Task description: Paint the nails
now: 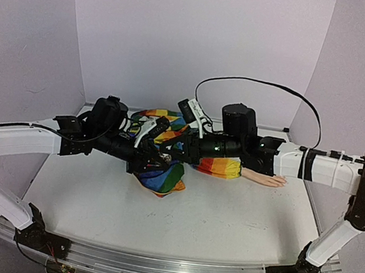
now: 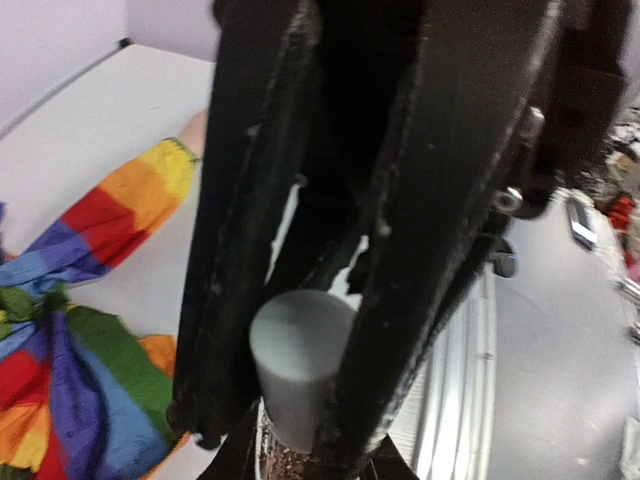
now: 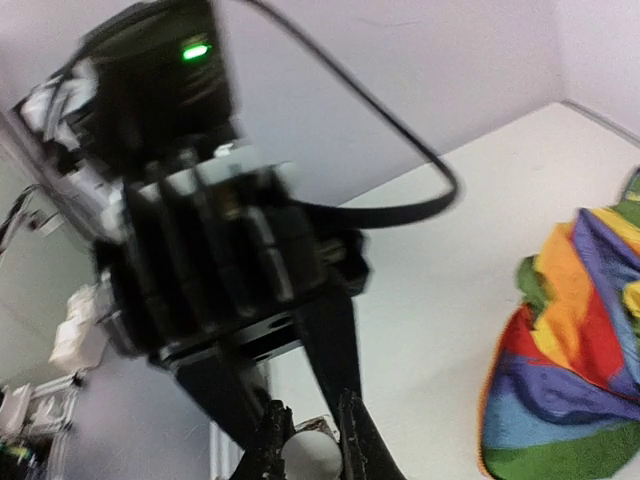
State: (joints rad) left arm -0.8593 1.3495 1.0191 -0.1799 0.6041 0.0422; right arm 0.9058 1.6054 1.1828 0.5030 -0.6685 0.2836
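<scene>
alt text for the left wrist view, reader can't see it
The right gripper fills the frame close up, its black fingers closed on a small pale grey cap. At lower left, rainbow-striped fabric lies on a white table.

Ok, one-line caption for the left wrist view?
Close-up: right gripper clamped on a grey tapered cylinder; rainbow-striped sleeve lying on the white table beside it.

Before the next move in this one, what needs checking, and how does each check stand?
1. Left jaws shut on bottle: ok.
2. Right jaws' grasp: ok, on the cap.
3. Mannequin hand bare, clear of the rainbow cloth: ok.
4. Nails readable: cannot tell, too small.
5. Room between the arms: not ok, they crowd together over the cloth.
</scene>
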